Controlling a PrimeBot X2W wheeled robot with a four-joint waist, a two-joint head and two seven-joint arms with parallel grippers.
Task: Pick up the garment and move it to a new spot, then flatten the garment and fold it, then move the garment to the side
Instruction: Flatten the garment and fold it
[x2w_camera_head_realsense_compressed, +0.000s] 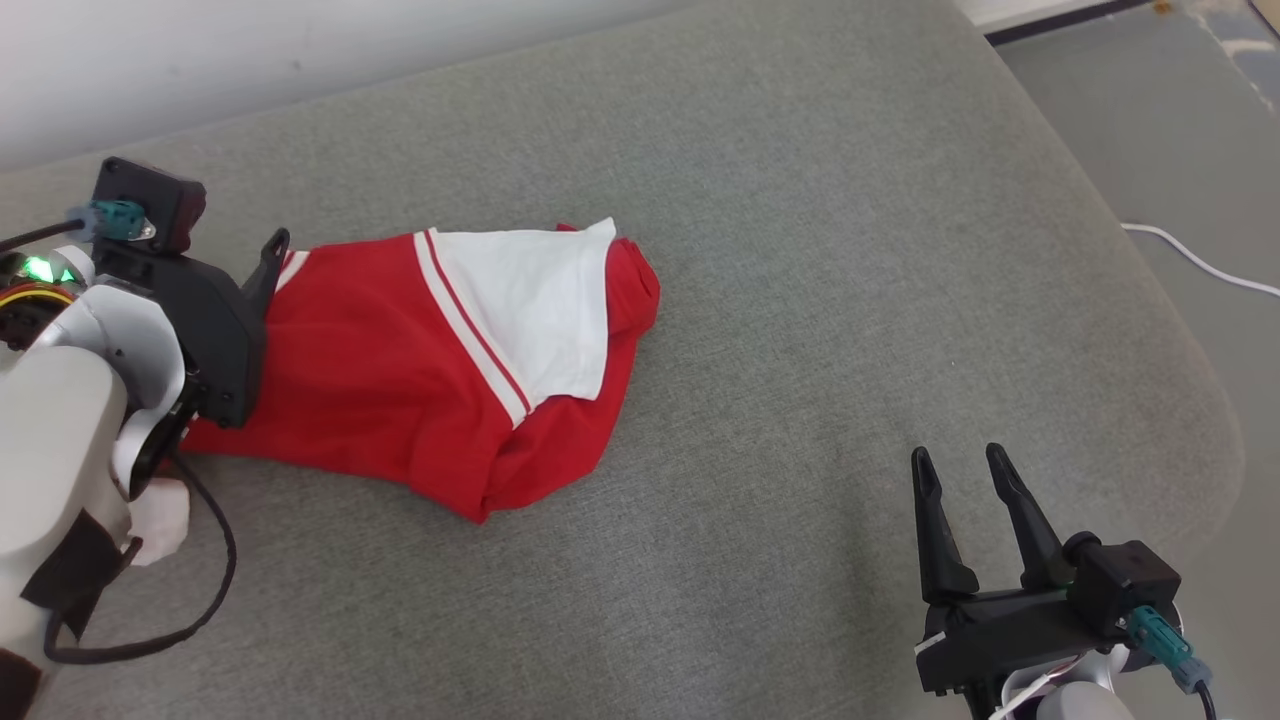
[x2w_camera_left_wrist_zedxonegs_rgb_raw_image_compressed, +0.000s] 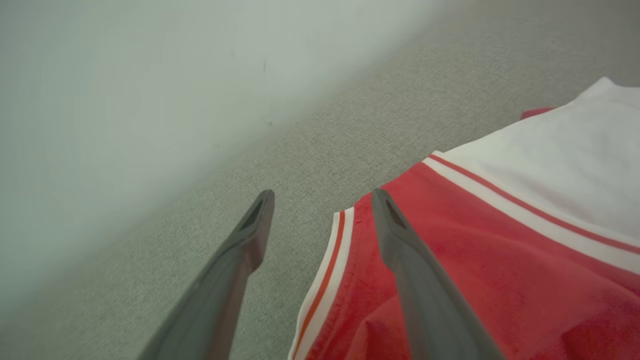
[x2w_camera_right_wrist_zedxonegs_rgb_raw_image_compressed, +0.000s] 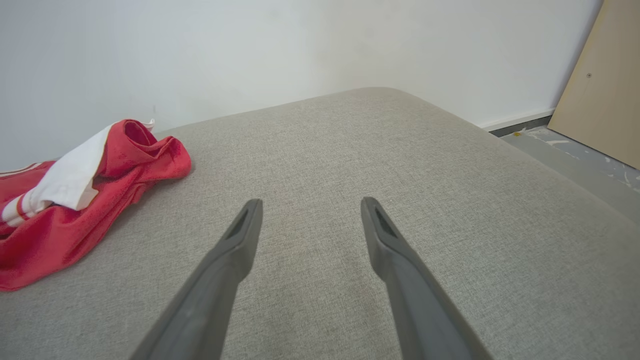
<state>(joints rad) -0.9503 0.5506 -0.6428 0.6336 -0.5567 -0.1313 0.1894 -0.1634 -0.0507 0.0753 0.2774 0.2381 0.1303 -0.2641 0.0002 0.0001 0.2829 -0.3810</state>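
On grey cushion (x2w_camera_head_realsense_compressed: 850, 250), bunched red-and-white garment (x2w_camera_head_realsense_compressed: 380, 380)

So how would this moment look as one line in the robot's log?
garment: bunched on grey cushion | left gripper: open, over its striped edge | right gripper: open, apart, holding nothing

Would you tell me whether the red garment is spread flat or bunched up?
Bunched up: the garment lies rumpled on the grey cushion, its white panel folded over the red.
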